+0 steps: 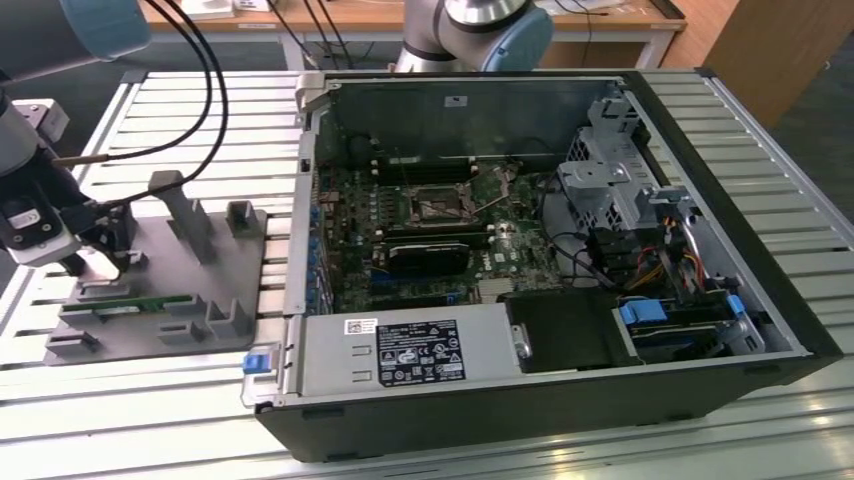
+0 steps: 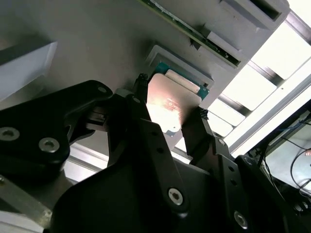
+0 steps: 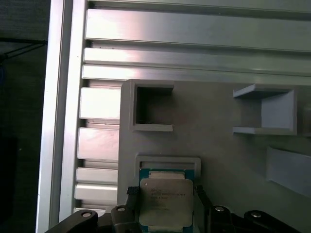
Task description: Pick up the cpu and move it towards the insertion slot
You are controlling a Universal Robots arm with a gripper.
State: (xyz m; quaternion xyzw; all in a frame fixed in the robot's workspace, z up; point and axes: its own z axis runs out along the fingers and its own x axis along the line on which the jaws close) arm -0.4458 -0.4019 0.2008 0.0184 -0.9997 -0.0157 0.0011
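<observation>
The cpu [image 3: 165, 199] is a small square chip with a shiny silver top. It sits between my two black fingertips, just over a plain grey pocket [image 3: 167, 164] of the grey fixture plate [image 3: 218, 145]. My gripper [image 3: 165, 206] is shut on its two opposite edges. In the second wrist view the cpu [image 2: 171, 99] gleams between the fingers [image 2: 141, 104] of the gripper [image 2: 169, 116]. In the exterior view my gripper [image 1: 91, 262] hangs over the plate at the far left. The insertion slot [image 1: 438, 207], a silver-framed square socket, lies inside the open computer case to the right.
The grey plate [image 1: 160, 290] carries upright holders and a narrow green memory stick [image 1: 134, 305]. The open black computer case [image 1: 534, 400] stands on a slatted aluminium table [image 1: 174, 120], with a fan, cables and drive cages inside. Black cables hang above the plate.
</observation>
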